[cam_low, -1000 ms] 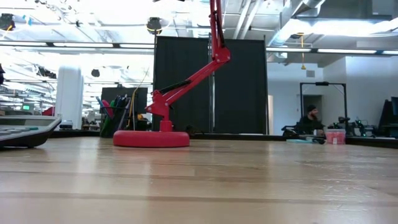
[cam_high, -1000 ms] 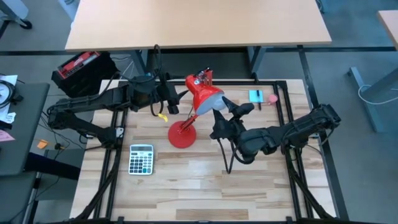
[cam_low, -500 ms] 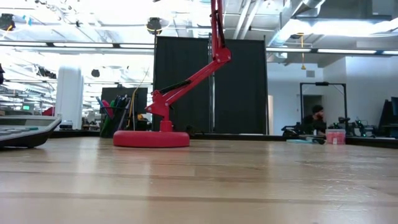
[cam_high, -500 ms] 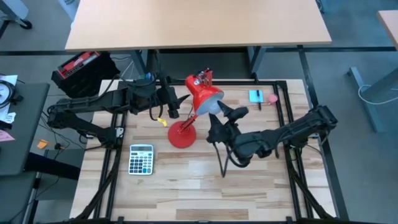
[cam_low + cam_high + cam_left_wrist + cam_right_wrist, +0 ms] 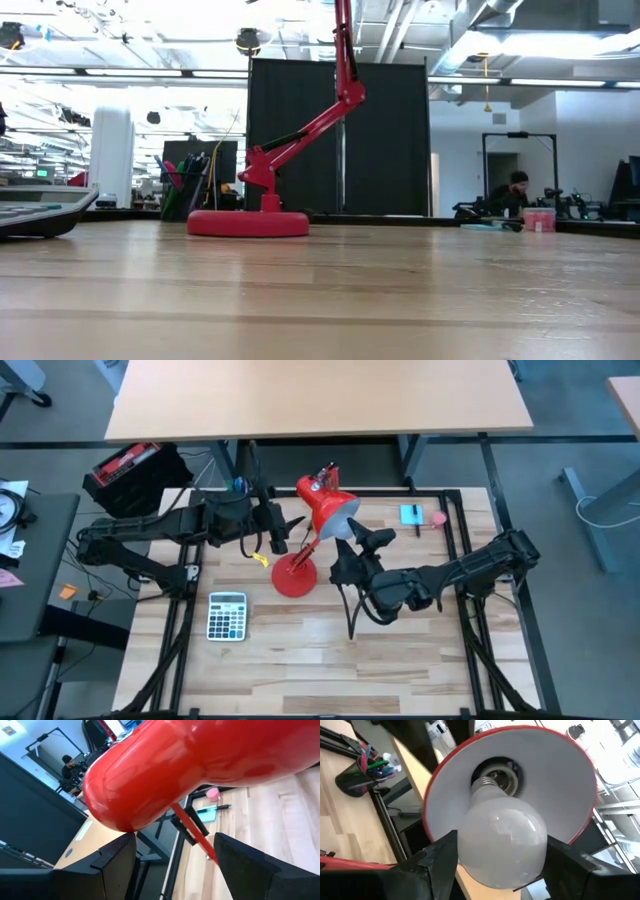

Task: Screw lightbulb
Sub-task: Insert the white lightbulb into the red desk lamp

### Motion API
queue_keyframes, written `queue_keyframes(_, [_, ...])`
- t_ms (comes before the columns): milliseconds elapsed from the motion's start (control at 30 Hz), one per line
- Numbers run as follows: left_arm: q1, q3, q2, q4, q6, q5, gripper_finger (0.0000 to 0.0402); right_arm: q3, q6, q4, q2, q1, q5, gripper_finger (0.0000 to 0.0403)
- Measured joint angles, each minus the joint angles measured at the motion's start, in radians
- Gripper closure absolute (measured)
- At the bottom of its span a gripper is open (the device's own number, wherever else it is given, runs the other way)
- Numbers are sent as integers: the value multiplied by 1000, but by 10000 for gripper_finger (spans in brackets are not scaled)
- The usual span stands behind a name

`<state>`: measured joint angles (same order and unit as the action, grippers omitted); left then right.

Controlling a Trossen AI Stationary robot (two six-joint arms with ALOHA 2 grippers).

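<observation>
The lightbulb [image 5: 501, 844], light, smooth and fragile glass, sits at the socket in the red lamp's shade [image 5: 570, 785], near the bench's far edge. The right gripper [image 5: 501, 862] clasps its widest part, the sensible place for a gentle hold. The left gripper [image 5: 172, 855] has its fingers spread beside the shade's red back.

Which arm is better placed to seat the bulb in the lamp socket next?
The right. The right gripper holds the lightbulb with its threaded base at the socket inside the lamp shade. The left gripper is open beside the shade's red outside.

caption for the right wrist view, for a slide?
Right end effector holds the lightbulb at the socket inside the red lamp shade.
</observation>
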<state>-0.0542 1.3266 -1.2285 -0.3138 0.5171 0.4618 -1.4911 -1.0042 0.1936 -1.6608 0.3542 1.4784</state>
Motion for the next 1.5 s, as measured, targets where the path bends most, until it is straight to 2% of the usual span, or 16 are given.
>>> queue_keyframes(433, [4, 0, -1, -17, -28, -16, 141, -45, 2, -140, 1, -32, -9, 149])
queue_keyframes(733, [-22, 0, -1, -14, 0, 17, 141, -45, -19, -148, 1, -50, -9, 149])
queue_keyframes(1100, [-51, -1, -51, -15, -1, -34, 141, -44, -31, -205, 35, -26, -31, 149])
queue_keyframes(1200, [-53, -2, -63, -31, -17, -14, 141, -43, 84, -319, 96, -3, -76, 149])
queue_keyframes(1367, [-63, -2, -61, -28, -21, 47, 141, -44, 433, -606, 231, 18, -216, 149])
queue_keyframes(1433, [-76, -2, -49, -23, -40, 30, 141, -44, 522, -683, 264, 3, -256, 149])
queue_keyframes(1500, [-100, -2, -31, -19, -86, -37, 141, -38, 581, -731, 289, -12, -299, 149])
